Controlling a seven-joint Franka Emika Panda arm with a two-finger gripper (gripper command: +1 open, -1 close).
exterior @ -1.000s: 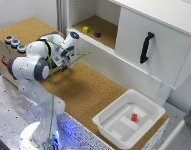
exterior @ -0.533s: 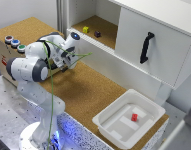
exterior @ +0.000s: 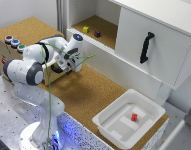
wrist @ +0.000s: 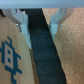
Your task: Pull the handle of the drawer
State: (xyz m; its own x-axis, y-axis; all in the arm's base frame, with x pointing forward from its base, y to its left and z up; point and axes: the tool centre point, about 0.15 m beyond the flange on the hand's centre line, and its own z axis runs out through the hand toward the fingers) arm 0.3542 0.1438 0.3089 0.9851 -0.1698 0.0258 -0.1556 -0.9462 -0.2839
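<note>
Legible text, numbers, brands: none. Only marking: blue geometric sign [wrist: 8, 55] printed on tan surface, wrist view; not readable as characters.

White cabinet door [exterior: 150, 47] w/ long black curved handle [exterior: 146, 47] stands well off from the pincer, across the cork top [exterior: 90, 92]. Open shelf beside it holds a yellow cube [exterior: 86, 29] & a dark block [exterior: 97, 34], close together. White tub [exterior: 112, 125], far from pincer, has a small red block [exterior: 134, 117] inside. Three coloured buttons [exterior: 14, 43] sit left of the pincer.
</note>
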